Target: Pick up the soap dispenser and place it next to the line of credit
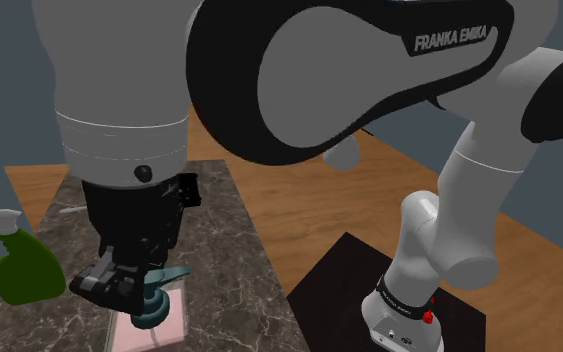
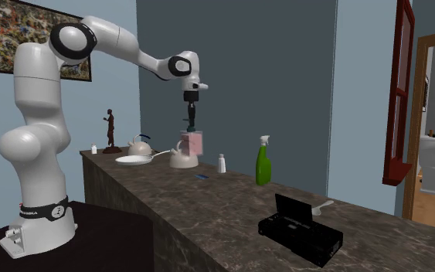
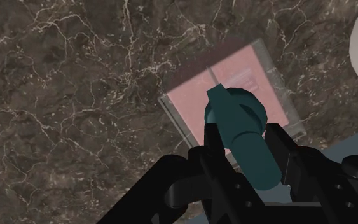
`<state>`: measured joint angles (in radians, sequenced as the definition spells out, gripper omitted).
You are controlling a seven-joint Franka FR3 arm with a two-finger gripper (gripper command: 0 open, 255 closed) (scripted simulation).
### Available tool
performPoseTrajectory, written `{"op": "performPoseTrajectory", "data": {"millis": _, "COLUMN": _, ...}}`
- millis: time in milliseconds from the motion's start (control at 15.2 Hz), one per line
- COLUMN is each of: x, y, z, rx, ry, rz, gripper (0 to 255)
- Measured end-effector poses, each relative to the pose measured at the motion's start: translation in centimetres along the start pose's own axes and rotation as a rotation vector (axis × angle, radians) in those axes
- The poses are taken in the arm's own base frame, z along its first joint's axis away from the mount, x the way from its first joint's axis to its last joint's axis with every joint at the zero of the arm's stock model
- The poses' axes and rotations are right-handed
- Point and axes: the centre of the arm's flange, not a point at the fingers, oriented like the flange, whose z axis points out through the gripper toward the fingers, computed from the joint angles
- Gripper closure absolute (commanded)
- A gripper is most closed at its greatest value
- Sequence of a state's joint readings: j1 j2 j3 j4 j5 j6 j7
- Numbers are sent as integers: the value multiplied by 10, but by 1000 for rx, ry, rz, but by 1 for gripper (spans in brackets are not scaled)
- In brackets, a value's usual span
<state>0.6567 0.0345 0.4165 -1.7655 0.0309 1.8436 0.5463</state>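
Two fingers [image 3: 279, 149] of gripper [image 1: 134, 285] clenching on teal pump [image 3: 234, 118] of soap dispenser [image 3: 193, 105]; pink body hanging over dark marble counter [image 1: 219, 230], white object [image 2: 181, 160] sitting near it, green spray bottle [image 1: 19, 265] standing apart.

tabletop [image 3: 75, 95]: dark veined marble, smooth | dispenser [image 3: 234, 86]: pink translucent body, matt teal pump | pincer [image 3: 244, 137]: matt black | floor [image 1: 309, 210]: wood

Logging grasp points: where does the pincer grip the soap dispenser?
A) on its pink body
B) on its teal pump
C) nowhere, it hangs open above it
B: the pincer is shut on the teal pump, with the pink body beyond it.
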Motion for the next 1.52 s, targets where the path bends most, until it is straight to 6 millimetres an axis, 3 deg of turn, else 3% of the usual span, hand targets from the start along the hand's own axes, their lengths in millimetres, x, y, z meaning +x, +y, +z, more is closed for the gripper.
{"op": "performPoseTrajectory", "data": {"millis": 1518, "x": -2, "y": 9, "z": 123, "rx": 0, "ry": 0, "rz": 0, "gripper": 255}}
